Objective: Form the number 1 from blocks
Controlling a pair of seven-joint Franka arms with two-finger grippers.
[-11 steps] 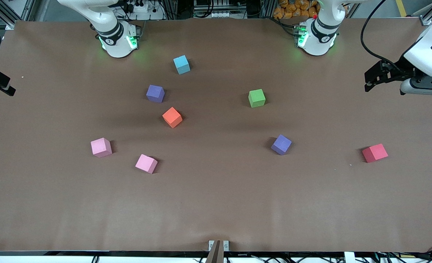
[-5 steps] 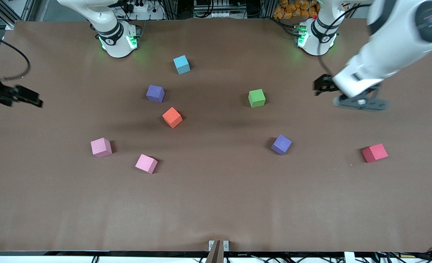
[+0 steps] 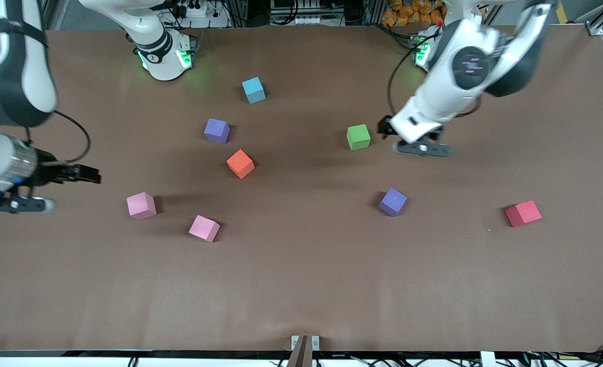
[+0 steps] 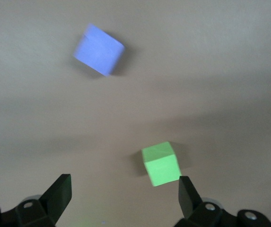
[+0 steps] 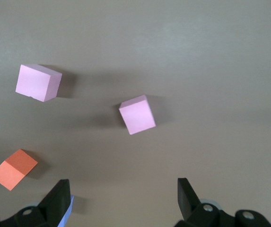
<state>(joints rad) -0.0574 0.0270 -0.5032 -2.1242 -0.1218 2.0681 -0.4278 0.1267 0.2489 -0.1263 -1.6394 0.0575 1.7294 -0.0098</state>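
No writing is legible. The left gripper [image 4: 123, 196] hangs wide open, empty, over the green block [image 3: 358, 136]; the right gripper [image 5: 121, 198], also open and empty, is up over the table near 2 pink blocks [image 3: 141, 205].

On the plain brown table [image 3: 301, 285] sit matte cubes: green [image 3: 358, 137], light blue [image 3: 253, 90], orange [image 3: 240, 163], red [image 3: 523, 213], two purple [image 3: 216, 130] [image 3: 392, 202], two pink [image 3: 141, 206] [image 3: 204, 228].

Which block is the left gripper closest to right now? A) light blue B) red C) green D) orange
C: the left gripper, open, hangs right beside the green block, and the left wrist view shows that block just ahead of its fingers.
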